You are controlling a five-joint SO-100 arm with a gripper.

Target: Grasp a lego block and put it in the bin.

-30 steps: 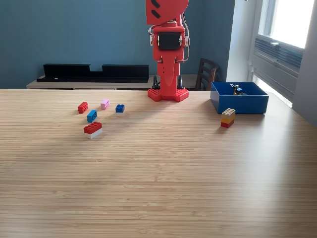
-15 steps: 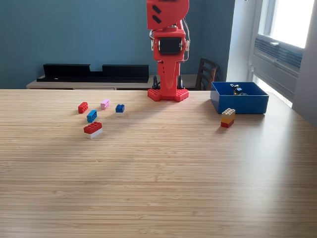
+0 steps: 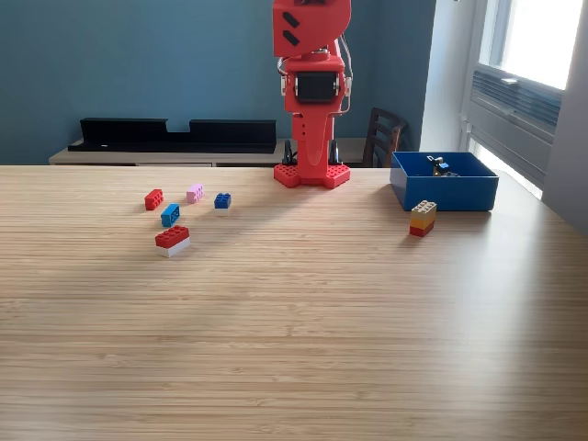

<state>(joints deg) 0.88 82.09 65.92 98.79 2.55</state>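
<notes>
Several lego blocks lie on the wooden table (image 3: 294, 331) in the exterior view. On its left are a red block (image 3: 153, 198), a pink block (image 3: 194, 193), a dark blue block (image 3: 222, 200), a light blue block (image 3: 170, 215) and a red-on-white block (image 3: 172, 240). A tan, yellow and red stack (image 3: 423, 218) stands just in front of the blue bin (image 3: 445, 184), which holds small pieces (image 3: 439, 166). The red arm (image 3: 312, 92) rises from its base (image 3: 310, 175) at the table's far edge and runs out of the top of the picture. Its gripper hangs straight down just above the base.
A black shelf unit (image 3: 175, 134) sits on a low sideboard behind the table. A dark chair (image 3: 384, 136) stands behind the bin. A window and radiator (image 3: 514, 92) fill the exterior view's right.
The arm's upper section has shifted slightly above its base. The blocks and the bin have not moved.
</notes>
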